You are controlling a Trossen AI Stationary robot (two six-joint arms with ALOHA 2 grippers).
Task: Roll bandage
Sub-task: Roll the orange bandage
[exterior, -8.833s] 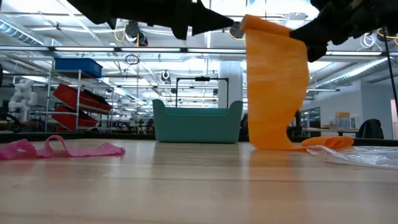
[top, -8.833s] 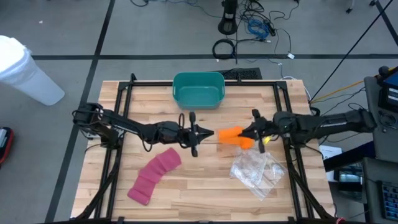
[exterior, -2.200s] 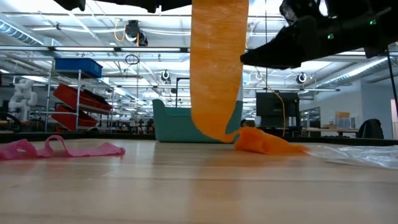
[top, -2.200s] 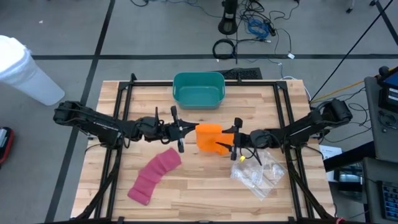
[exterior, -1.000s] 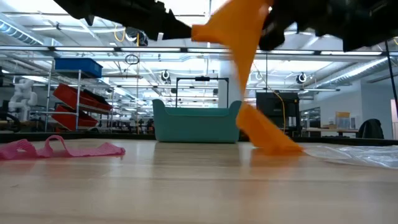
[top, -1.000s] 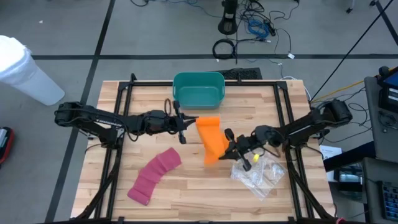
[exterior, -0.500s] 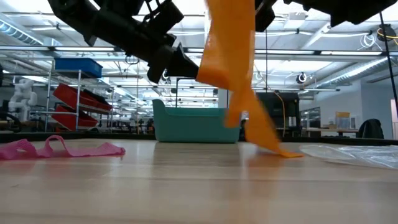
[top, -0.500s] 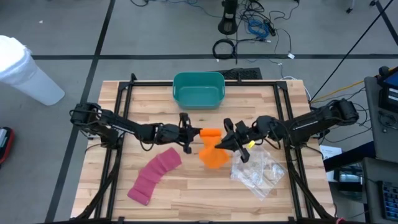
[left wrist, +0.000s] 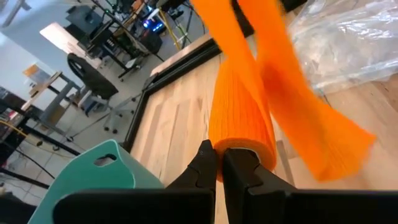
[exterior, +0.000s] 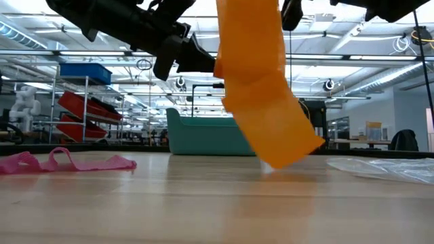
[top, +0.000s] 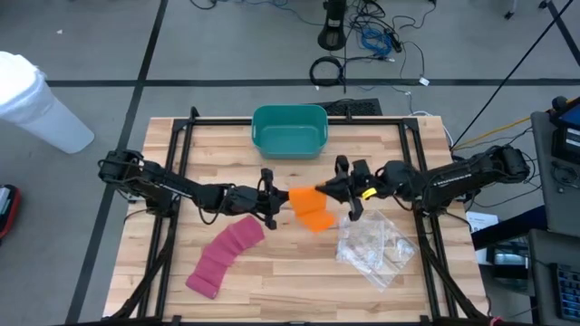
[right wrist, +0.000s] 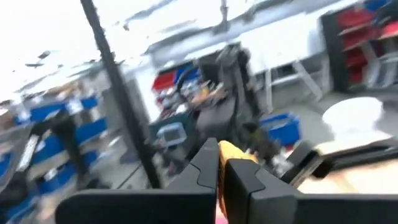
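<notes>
The orange bandage (top: 310, 208) hangs as a broad strip (exterior: 254, 88) between my two grippers at the table's middle. My left gripper (top: 275, 203) is shut on it from the left and my right gripper (top: 332, 189) is shut on it from the right. The strip's lower end (exterior: 288, 152) droops close to the tabletop; whether it touches, I cannot tell. A pink bandage (top: 225, 255) lies loosely crumpled on the near left of the table. My left gripper pinches a bunched edge of the orange bandage (left wrist: 239, 142) between its two fingers, coming almost level from the table's left. The cloth rises away from the fingers, and a loose tail (left wrist: 323, 140) hangs beyond them. My right gripper pinches the bandage's upper part from the table's right; only a sliver of orange (right wrist: 232, 151) shows between its fingertips. The strip hangs below the hold.
A teal bin (top: 288, 129) stands at the far middle. A crumpled clear plastic bag (top: 373, 244) lies near right, just under my right arm. Black frame rails (top: 177, 154) run along both sides of the wooden table.
My right gripper has risen and gone toward my left gripper, tipping upward. My left gripper has sunk. The orange bandage, which slanted down to the table, now hangs as a broad strip, its lower end drawn up off the bag's side.
</notes>
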